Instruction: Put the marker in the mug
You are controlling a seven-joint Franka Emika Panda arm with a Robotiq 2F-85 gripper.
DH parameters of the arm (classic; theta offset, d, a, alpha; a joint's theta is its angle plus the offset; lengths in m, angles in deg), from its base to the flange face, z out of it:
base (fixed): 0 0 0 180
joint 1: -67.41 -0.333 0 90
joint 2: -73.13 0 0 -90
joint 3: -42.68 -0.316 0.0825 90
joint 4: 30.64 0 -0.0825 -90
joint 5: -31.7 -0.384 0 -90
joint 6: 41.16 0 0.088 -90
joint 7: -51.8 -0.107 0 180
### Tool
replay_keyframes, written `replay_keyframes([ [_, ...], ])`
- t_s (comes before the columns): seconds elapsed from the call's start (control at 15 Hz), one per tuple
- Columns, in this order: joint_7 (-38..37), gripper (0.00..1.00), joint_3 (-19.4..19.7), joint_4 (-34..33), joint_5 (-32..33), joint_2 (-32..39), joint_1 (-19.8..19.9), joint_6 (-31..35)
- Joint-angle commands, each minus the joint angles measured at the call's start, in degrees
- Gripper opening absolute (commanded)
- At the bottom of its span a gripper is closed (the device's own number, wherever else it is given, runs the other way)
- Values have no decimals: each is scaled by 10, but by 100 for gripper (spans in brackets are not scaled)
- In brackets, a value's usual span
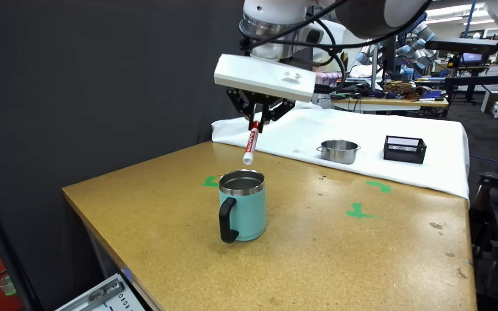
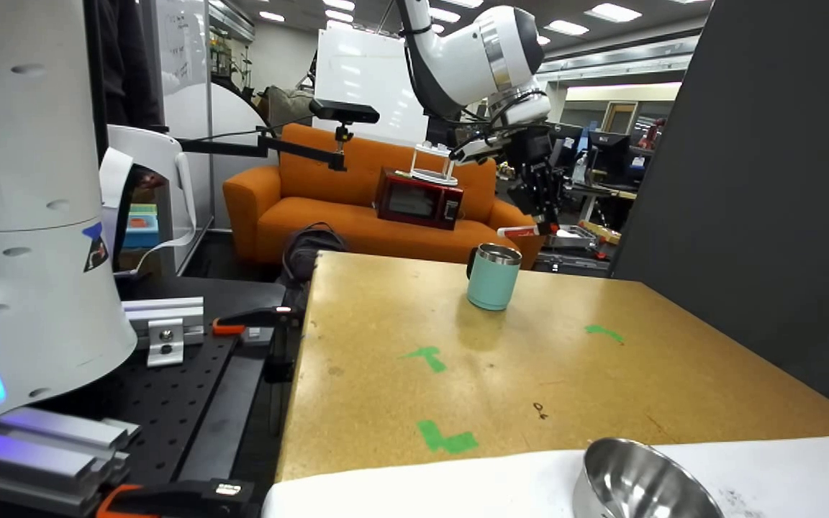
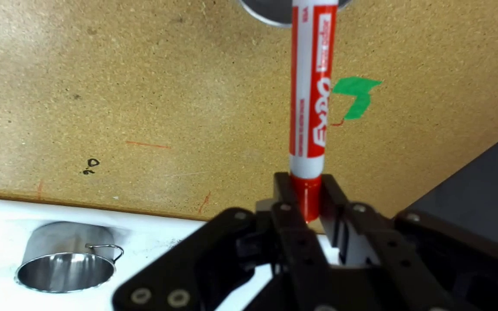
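The marker is red and white. My gripper is shut on its red cap end. In an exterior view the marker lies nearly level, its whitish end pointing toward the mug side. The teal mug with metal rim and black handle stands upright on the table. The marker is above the rim and apart from it. In an exterior view the gripper is above and to the right of the mug. In the wrist view the marker runs up from the fingers, covering part of the mug's rim.
A shallow metal tin and a black mesh basket stand on a white cloth past the wooden table's edge. The tin also shows in the wrist view. A dark panel borders the table. Green tape marks the tabletop.
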Motion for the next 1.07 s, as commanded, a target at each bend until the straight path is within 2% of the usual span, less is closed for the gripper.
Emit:
replay_keyframes([
  [0.0, -34, 5, -26, 4, 44, 8, 23, -1],
  [0.13, -72, 5, -24, 7, 88, 19, 21, 17],
  [0.47, -221, 5, -25, 9, 233, 46, 25, 41],
  [0.73, -299, 5, -49, 6, 314, 53, 47, 39],
  [0.8, -308, 44, -57, 7, 327, 53, 55, 40],
  [0.87, -267, 45, -15, -4, 286, 50, 19, 55],
  [1.0, -262, 58, -18, -5, 287, 50, 26, 67],
])
